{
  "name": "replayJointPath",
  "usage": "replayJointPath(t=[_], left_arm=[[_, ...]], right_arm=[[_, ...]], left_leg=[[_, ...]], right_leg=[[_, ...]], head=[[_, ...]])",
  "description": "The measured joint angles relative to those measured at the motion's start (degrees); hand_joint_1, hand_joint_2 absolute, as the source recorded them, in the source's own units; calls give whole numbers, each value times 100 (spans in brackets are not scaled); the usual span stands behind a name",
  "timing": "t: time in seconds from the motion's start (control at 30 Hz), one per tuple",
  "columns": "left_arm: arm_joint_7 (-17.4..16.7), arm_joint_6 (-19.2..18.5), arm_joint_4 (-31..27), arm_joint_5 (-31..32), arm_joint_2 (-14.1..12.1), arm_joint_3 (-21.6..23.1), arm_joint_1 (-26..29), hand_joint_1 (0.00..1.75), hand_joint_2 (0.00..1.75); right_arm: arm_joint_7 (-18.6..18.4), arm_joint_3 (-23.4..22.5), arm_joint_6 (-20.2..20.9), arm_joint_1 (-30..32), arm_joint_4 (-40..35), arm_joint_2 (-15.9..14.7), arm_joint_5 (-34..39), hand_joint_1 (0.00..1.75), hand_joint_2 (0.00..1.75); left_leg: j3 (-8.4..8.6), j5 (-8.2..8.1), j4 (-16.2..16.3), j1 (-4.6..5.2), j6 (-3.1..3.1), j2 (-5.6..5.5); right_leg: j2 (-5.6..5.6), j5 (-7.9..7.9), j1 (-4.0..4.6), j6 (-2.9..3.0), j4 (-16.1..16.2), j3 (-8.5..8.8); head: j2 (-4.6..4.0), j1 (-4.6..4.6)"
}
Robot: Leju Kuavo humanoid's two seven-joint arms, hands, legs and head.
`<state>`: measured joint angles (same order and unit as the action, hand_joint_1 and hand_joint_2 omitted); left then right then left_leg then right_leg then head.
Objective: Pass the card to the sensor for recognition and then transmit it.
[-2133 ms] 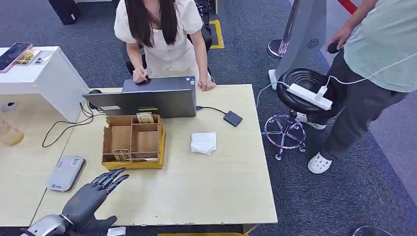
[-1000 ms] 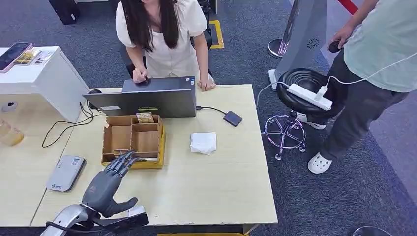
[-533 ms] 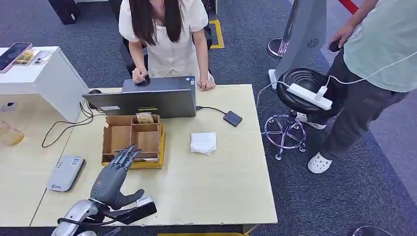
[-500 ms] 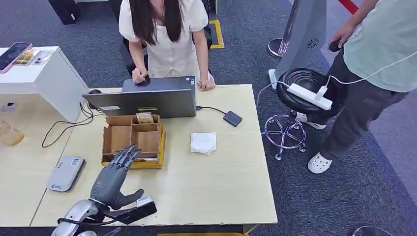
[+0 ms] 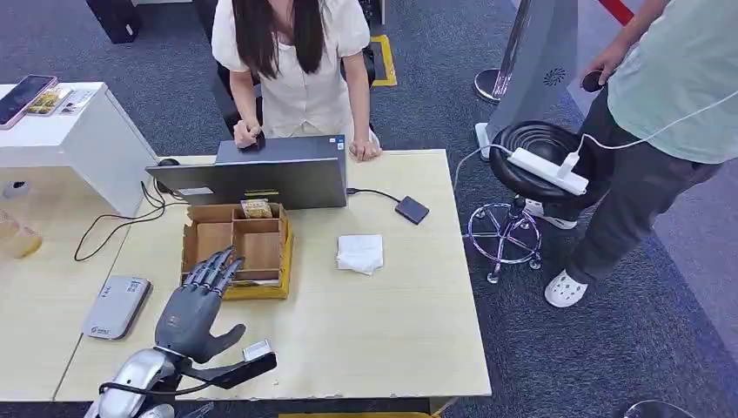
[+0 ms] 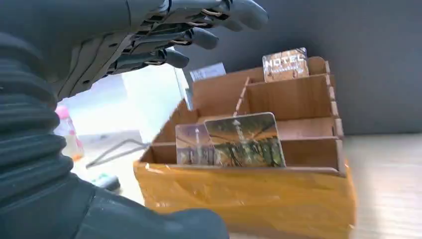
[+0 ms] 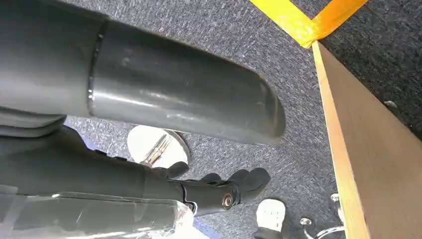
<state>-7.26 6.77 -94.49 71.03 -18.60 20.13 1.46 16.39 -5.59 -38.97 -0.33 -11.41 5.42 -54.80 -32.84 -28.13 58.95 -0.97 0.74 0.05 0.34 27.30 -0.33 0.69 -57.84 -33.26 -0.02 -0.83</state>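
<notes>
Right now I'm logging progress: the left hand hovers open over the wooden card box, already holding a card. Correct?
Not quite. The left hand does hover open over the wooden card box, but it holds nothing. The left wrist view shows the cards standing in the box's front slot, below the fingers.

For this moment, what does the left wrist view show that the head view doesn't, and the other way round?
Left wrist view alone: the printed faces of the two picture cards standing in the near slot of the box, and a third card lettered "NOTEL" in the far compartment.

Head view alone: the grey card reader lying left of the box, the laptop, the white napkin, and two people beyond the table.

Both: the left hand with fingers spread over the near edge of the wooden card box, holding nothing.
</notes>
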Motion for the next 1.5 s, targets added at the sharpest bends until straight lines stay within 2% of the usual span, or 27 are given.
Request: replayJointPath(t=[0.33, 0.97, 1.5], left_arm=[[-96, 48, 177, 232, 0, -94, -61, 0, 175], [-116, 39, 356, 72, 116, -315, -56, 0, 175], [-81, 33, 361, 39, 214, -330, -40, 0, 175]], right_arm=[[0, -24, 0, 0, 7, 9, -17, 0, 0], [-42, -37, 0, 1, 7, 9, -61, 0, 0], [-39, -138, 0, 2, 7, 11, -72, 0, 0]], left_leg=[[0, 0, 0, 0, 0, 0], [0, 0, 0, 0, 0, 0], [-1, 0, 0, 0, 0, 0]], right_leg=[[0, 0, 0, 0, 0, 0], [0, 0, 0, 0, 0, 0], [0, 0, 0, 0, 0, 0]], head=[[0, 2], [0, 0], [0, 0]])
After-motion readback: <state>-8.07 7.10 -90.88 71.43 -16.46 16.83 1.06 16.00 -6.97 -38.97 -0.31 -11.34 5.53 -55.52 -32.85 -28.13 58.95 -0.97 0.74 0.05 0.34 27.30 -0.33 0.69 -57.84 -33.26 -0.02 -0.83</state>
